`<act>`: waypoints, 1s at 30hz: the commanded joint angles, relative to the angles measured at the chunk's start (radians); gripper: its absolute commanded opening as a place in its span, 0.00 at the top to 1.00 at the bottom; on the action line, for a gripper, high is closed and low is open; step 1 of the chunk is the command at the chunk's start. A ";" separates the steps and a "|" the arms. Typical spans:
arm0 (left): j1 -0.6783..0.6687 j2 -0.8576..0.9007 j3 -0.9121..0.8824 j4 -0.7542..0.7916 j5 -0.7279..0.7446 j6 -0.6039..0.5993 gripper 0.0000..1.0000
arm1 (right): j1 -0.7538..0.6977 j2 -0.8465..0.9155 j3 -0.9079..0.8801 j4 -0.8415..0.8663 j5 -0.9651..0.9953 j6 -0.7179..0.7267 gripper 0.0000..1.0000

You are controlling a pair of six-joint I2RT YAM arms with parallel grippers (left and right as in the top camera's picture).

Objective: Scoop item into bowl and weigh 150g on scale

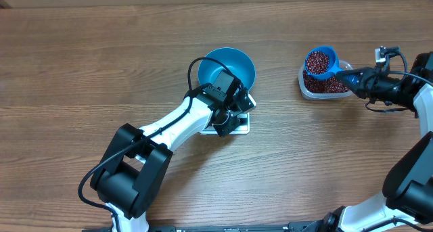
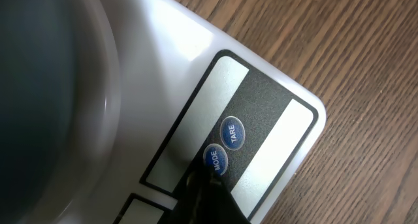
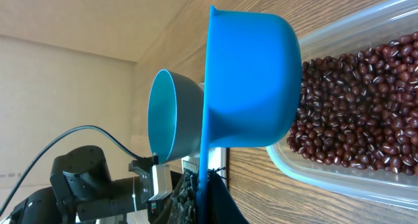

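Right tool [image 1: 357, 78] clamps a smooth blue scoop [image 3: 251, 74] of glossy beans [image 1: 317, 61]; closed left tool [image 2: 209, 192] touches the white scale [image 2: 196, 48].

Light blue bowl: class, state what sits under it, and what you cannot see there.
The white scale sits under the bowl; only its button edge shows. The weighing surface beneath is covered by the bowl, and partly by the left arm.

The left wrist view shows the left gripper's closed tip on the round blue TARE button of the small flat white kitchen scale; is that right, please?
Not quite. In the left wrist view, the left gripper's closed tip is on the round blue MODE button of the small flat white kitchen scale; the TARE button beside it is untouched.
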State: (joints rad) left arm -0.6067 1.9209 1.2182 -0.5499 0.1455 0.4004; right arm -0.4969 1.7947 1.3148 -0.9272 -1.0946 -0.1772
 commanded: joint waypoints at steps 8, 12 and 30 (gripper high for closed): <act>0.005 0.047 -0.006 0.014 -0.045 0.014 0.96 | -0.005 0.004 -0.006 0.009 -0.023 -0.014 0.96; 0.005 0.047 -0.006 0.012 -0.045 0.014 0.96 | -0.005 0.004 -0.006 0.009 -0.023 -0.014 0.96; -0.016 0.008 -0.004 -0.007 -0.045 0.015 0.96 | -0.005 0.004 -0.006 0.011 -0.024 -0.014 0.96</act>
State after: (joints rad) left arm -0.6094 1.9209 1.2182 -0.5404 0.1307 0.4000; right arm -0.4969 1.7947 1.3148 -0.9249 -1.0946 -0.1776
